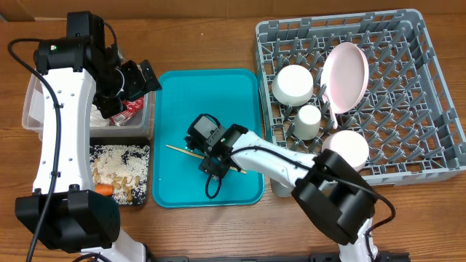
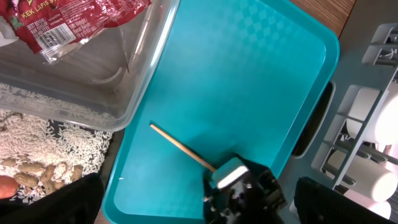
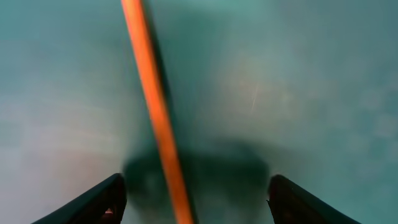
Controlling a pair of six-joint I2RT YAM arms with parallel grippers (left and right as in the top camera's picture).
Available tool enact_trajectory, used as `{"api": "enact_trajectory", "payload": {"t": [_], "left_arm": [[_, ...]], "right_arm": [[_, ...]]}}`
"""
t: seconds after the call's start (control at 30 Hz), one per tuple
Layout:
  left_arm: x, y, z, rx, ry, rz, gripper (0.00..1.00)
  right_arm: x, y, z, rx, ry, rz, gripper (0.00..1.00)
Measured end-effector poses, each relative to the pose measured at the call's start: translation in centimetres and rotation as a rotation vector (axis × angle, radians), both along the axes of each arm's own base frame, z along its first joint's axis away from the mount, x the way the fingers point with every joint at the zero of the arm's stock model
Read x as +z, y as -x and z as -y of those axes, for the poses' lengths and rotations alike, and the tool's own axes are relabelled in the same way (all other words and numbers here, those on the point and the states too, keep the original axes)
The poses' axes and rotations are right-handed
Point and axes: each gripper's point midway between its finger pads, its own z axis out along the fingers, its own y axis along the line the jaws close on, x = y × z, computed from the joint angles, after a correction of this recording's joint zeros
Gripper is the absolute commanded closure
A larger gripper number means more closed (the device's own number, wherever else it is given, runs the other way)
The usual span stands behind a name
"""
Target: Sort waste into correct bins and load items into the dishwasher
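Observation:
A thin wooden chopstick [image 1: 182, 151] lies on the teal tray [image 1: 175, 87]; it also shows in the left wrist view [image 2: 180, 147] and close up in the right wrist view [image 3: 155, 112]. My right gripper [image 1: 211, 166] is open and low over the tray, its fingers [image 3: 196, 205] either side of the chopstick. My left gripper [image 1: 125, 98] hangs open and empty above the clear tub [image 1: 33, 109], which holds the red snack wrapper [image 2: 62, 25]. The black tray [image 1: 145, 175] holds rice, scraps and the carrot [image 1: 104, 190]. The grey dish rack [image 1: 437, 94] holds the pink plate [image 1: 344, 76], white bowls [image 1: 293, 84] and cup [image 1: 309, 120].
The rack stands right of the teal tray, the tub and black tray left of it. A second white bowl [image 1: 344, 148] sits at the rack's front. My right arm [image 1: 291, 167] stretches across the teal tray's front right corner.

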Motion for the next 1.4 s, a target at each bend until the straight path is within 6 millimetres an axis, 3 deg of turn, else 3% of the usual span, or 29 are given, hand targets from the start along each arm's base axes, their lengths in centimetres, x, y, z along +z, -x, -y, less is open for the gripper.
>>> {"api": "enact_trajectory", "payload": {"t": [0.07,0.17,0.3,0.4,0.47,0.5,0.53,0.57,0.63,1.4], "left_arm": [[0.0,0.0,0.0,0.000,0.000,0.000,0.00],[0.0,0.0,0.0,0.000,0.000,0.000,0.00],[0.0,0.0,0.0,0.000,0.000,0.000,0.00],[0.0,0.0,0.0,0.000,0.000,0.000,0.00],[0.0,0.0,0.0,0.000,0.000,0.000,0.00],[0.0,0.0,0.0,0.000,0.000,0.000,0.00],[0.0,0.0,0.0,0.000,0.000,0.000,0.00],[0.0,0.0,0.0,0.000,0.000,0.000,0.00],[0.0,0.0,0.0,0.000,0.000,0.000,0.00],[0.0,0.0,0.0,0.000,0.000,0.000,0.00]], "right_arm": [[0.1,-0.3,0.1,-0.008,-0.005,0.002,0.61],[0.1,-0.2,0.1,-0.005,-0.006,-0.005,0.70],[0.0,0.0,0.1,0.022,-0.004,-0.013,0.96],[0.0,0.1,0.1,0.029,-0.004,-0.015,0.96],[0.0,0.1,0.1,0.033,-0.005,-0.015,0.68],[0.0,0.1,0.1,0.031,-0.006,-0.014,0.38],[0.0,0.1,0.1,0.033,-0.004,-0.014,0.30],[0.0,0.1,0.2,0.035,-0.001,-0.016,0.30],[0.0,0.3,0.3,0.039,0.006,-0.023,0.96],[0.0,1.7,1.6,0.040,0.063,-0.083,0.96]]}}
